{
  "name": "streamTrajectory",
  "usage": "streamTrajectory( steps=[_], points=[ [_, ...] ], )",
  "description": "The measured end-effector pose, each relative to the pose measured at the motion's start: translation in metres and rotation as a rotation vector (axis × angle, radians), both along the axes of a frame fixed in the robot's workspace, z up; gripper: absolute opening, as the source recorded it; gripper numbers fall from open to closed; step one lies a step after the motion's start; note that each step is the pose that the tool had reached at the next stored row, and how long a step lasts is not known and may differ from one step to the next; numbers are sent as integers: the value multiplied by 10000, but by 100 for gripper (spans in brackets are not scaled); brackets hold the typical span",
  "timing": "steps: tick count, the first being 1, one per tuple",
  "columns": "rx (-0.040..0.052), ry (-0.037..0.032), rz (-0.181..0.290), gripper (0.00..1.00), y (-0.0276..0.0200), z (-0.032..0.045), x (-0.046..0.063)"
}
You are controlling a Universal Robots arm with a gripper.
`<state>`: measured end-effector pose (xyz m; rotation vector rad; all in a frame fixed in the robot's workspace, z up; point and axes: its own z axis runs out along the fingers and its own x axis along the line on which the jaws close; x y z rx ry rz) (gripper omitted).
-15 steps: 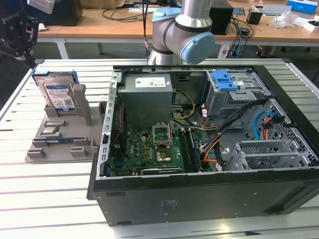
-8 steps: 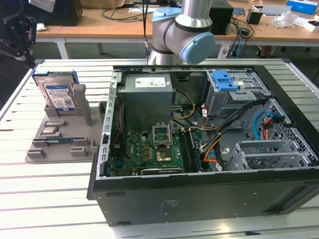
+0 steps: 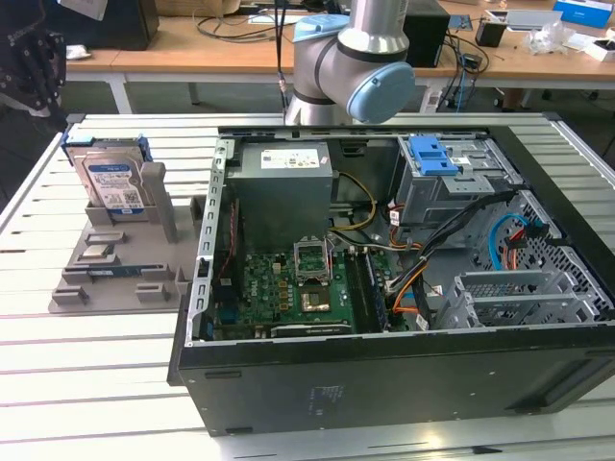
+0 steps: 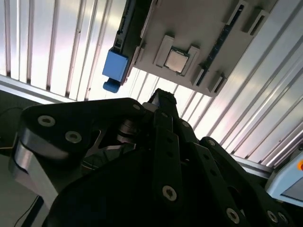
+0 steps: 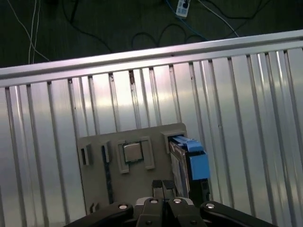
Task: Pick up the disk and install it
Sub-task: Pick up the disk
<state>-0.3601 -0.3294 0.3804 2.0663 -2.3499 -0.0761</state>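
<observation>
The disk [image 3: 110, 182] is a silver drive with a white-and-blue label in a blue bracket. It stands on edge in a slot of the grey holder [image 3: 115, 283] at the exterior view's left. Both wrist views look down on it: the disk [image 5: 181, 158] shows edge-on, and its blue bracket [image 4: 115, 66] sticks out from the holder [image 4: 199, 28]. My gripper [image 5: 163, 185] hangs well above the holder, apart from the disk. Its black fingers are pressed together with nothing between them. The gripper [image 4: 160, 98] also shows as one dark bar, and the gripper's dark body [image 3: 31, 58] sits at the exterior view's upper left.
An open computer case [image 3: 207, 279] lies beside the holder on the slatted metal table [image 3: 96, 384], with a grey power supply [image 3: 283, 182], a motherboard [image 3: 298, 288] and a blue-latched drive bay [image 3: 430, 154]. A square chip [image 5: 132, 151] rests on the holder [image 5: 94, 142]. The table's edge [image 5: 142, 54] borders dark floor.
</observation>
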Motion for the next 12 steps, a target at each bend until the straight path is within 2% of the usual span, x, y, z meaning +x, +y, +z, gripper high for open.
streamTrajectory(
  steps=[3,9,12],
  points=[
    [0,0,351,11,0,0,0],
    [0,0,389,11,0,0,0],
    [0,0,407,29,0,0,0]
  ],
)
